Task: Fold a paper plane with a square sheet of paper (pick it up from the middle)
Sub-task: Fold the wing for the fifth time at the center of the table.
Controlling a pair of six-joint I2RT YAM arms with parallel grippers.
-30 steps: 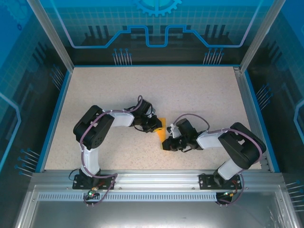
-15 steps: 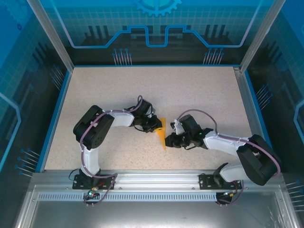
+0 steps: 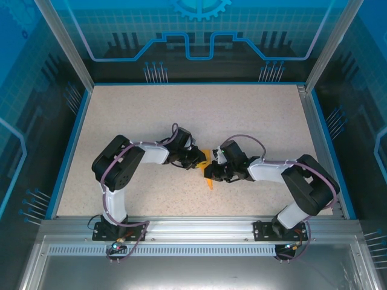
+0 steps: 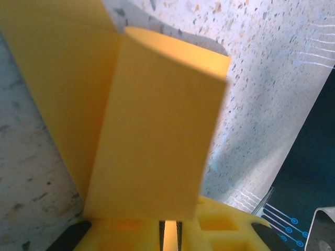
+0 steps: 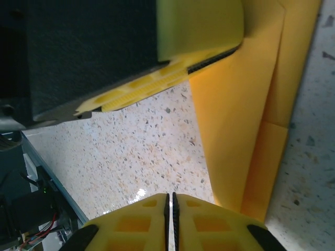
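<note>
Looking down, I see the folded paper (image 3: 209,179) mid-table between both arms, its long axis running near-to-far, pinched by the left gripper (image 4: 168,229), while the right gripper (image 5: 170,201), fingers slightly apart with nothing between them, sits just right of it.

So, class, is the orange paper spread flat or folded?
Folded. The orange paper shows a flap doubled over another layer in the left wrist view, and overlapping creased layers in the right wrist view.
</note>
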